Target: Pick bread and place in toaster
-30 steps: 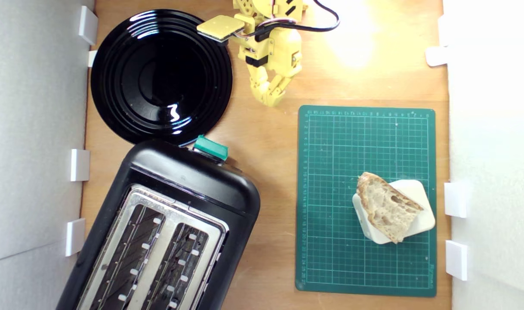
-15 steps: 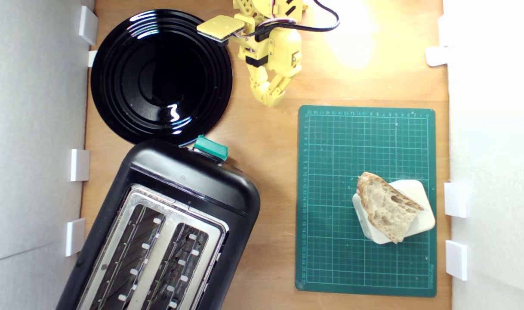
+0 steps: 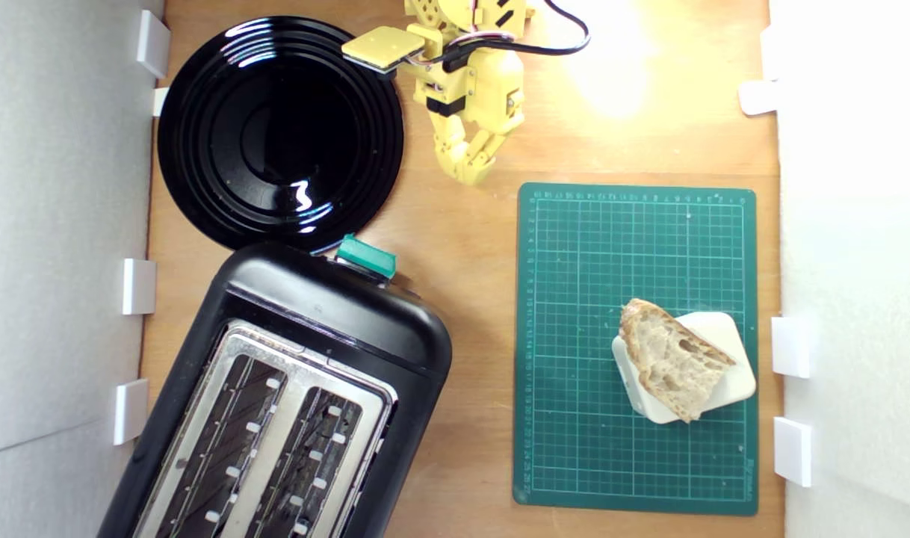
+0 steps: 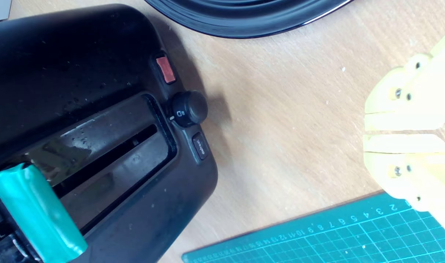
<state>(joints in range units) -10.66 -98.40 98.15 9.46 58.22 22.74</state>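
The yellow plastic arm [image 3: 470, 82] sits folded up at the far end of the wooden table [image 3: 462, 246], between the plate [image 3: 279, 134] and the bright patch of light. Its gripper [image 3: 470, 173] points down at the bare wood, and it holds nothing. In the wrist view the two yellow fingers [image 4: 405, 120] lie pressed together with only a thin line between them. The gripper is well apart from the bread [image 3: 672, 359]. The bread is a rough wedge with a pale, holey middle and a tan-brown crust. It lies on a smooth white block [image 3: 728, 373] with rounded corners. The block sits on a green mat [image 3: 634, 246] marked with a thin grid of lines, at the exterior view's right. The toaster [image 3: 291, 396] stands at the exterior view's lower left, turned at a slant. It is big, black and shiny, with a silver metal top and two long slots. Both slots are empty. A teal-green lever knob [image 3: 365, 256] sticks out of its end, near the plate's edge. The wrist view also shows a round black dial [image 4: 189, 108] and a small red button [image 4: 166, 69] on the toaster's end. The plate is round, glossy and black, with raised rings. A black cable [image 3: 559, 37] curls from the arm.
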